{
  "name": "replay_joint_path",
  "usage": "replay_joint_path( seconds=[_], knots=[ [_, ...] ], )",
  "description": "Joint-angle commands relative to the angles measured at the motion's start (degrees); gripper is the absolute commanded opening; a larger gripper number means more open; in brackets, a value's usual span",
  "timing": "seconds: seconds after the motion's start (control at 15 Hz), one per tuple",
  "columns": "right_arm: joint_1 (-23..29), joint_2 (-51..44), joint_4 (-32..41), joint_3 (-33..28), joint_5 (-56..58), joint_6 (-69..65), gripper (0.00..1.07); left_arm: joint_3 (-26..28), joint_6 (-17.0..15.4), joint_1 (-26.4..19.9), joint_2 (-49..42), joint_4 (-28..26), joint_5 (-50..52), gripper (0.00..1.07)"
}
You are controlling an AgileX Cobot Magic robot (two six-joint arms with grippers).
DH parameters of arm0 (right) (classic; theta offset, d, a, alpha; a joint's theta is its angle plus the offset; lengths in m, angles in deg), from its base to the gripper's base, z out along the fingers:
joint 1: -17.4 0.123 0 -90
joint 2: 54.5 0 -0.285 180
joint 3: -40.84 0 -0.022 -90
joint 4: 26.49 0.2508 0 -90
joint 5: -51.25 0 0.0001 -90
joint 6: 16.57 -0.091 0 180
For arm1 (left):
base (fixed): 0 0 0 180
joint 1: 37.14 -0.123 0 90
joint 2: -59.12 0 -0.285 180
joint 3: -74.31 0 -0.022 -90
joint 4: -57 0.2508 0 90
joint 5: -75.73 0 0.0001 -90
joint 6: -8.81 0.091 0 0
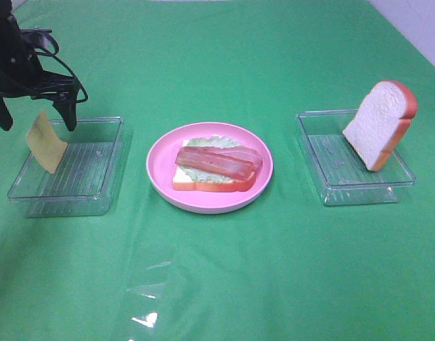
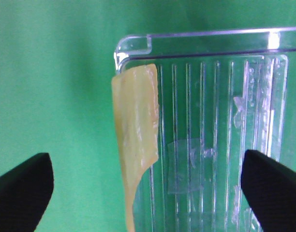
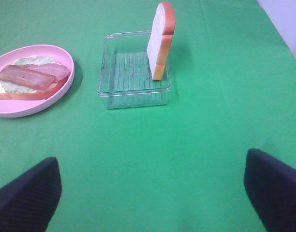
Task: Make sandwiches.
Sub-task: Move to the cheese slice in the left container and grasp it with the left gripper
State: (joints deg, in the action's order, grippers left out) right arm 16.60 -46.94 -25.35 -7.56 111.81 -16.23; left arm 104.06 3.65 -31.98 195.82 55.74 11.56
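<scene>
A pink plate [image 1: 158, 170] in the middle holds a partial sandwich: a bread slice [image 1: 203, 186], lettuce [image 1: 217, 142] and two bacon strips [image 1: 221, 162]. It also shows in the right wrist view [image 3: 32, 76]. A yellow cheese slice [image 1: 47, 142] stands tilted in the clear left tray [image 1: 89, 170]. My left gripper [image 1: 36, 122] is open just above the cheese [image 2: 136, 140], which lies between its fingers without touching them. A second bread slice [image 1: 381, 124] stands on edge in the clear right tray [image 1: 331, 160]. My right gripper [image 3: 150, 193] is open and empty, well short of that slice [image 3: 160, 38].
A green cloth covers the whole table. A shiny transparent patch [image 1: 146, 298] lies on the cloth at the front. A pale wall edge [image 1: 423, 28] shows at the back right. The left arm's cables [image 1: 50, 64] hang above the left tray's back corner.
</scene>
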Motion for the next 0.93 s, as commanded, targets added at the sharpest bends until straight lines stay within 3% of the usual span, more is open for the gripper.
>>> replay_joint_path(
  seconds=[0.07, 0.4, 0.47, 0.67, 0.93],
  knots=[
    [0.0, -1.4, 0.0, -0.2, -0.3, -0.3, 0.98, 0.3, 0.1, 0.0, 1.2, -0.1, -0.1, 0.95],
    [0.0, -1.4, 0.0, -0.2, -0.3, -0.3, 0.98, 0.3, 0.1, 0.0, 2.2, -0.1, -0.3, 0.81],
    [0.0, -1.4, 0.0, -0.2, -0.3, -0.3, 0.98, 0.3, 0.1, 0.0, 2.1, -0.1, -0.1, 0.67],
    [0.0, -1.4, 0.0, -0.2, -0.3, -0.3, 0.98, 0.3, 0.1, 0.0, 2.1, -0.1, -0.1, 0.49],
    [0.0, -1.4, 0.0, -0.2, -0.3, -0.3, 0.98, 0.3, -0.4, 0.0, 2.1, -0.1, 0.1, 0.49]
  ],
)
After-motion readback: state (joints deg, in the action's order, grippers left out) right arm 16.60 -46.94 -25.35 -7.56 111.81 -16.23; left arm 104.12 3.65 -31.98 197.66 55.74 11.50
